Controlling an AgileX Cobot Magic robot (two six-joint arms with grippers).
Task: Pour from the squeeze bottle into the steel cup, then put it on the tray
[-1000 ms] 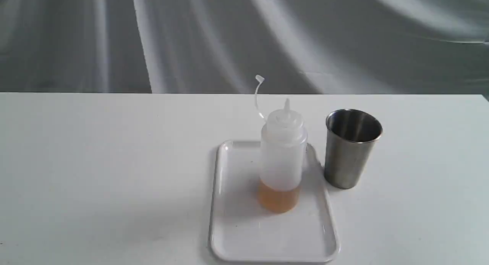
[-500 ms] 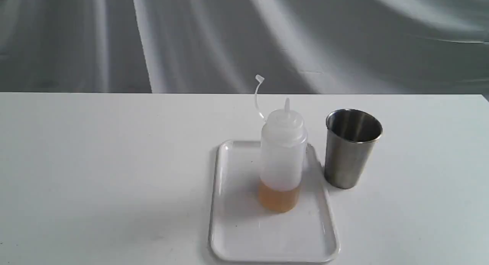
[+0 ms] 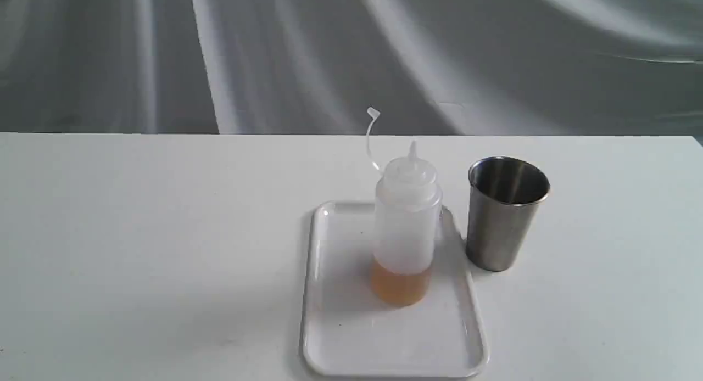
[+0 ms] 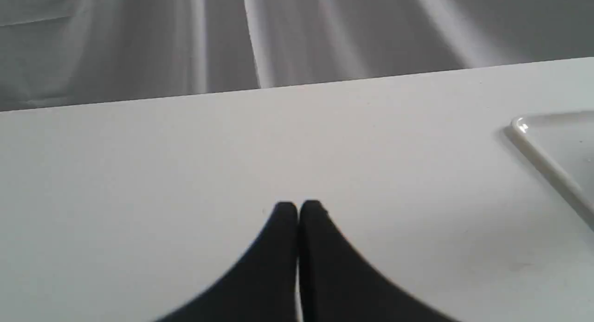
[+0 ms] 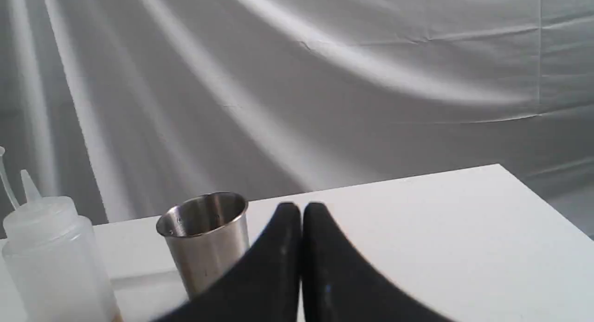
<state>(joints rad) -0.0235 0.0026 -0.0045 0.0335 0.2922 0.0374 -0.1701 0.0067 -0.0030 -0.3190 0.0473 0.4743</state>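
Note:
The squeeze bottle [image 3: 406, 227] stands upright on the white tray [image 3: 351, 337], amber liquid in its base, its cap strap curling up behind the nozzle. The steel cup [image 3: 506, 212] stands on the table just right of the tray. Neither gripper shows in the exterior view. In the left wrist view my left gripper [image 4: 298, 207] is shut with nothing in it, over bare table, the tray's corner [image 4: 547, 155] off to one side. In the right wrist view my right gripper [image 5: 301, 208] is shut and holds nothing, with the cup [image 5: 204, 241] and bottle [image 5: 51, 261] beside it.
The white table [image 3: 137, 249] ends at a far edge against a grey cloth backdrop [image 3: 274, 57]. The table's right corner [image 5: 501, 166] shows in the right wrist view.

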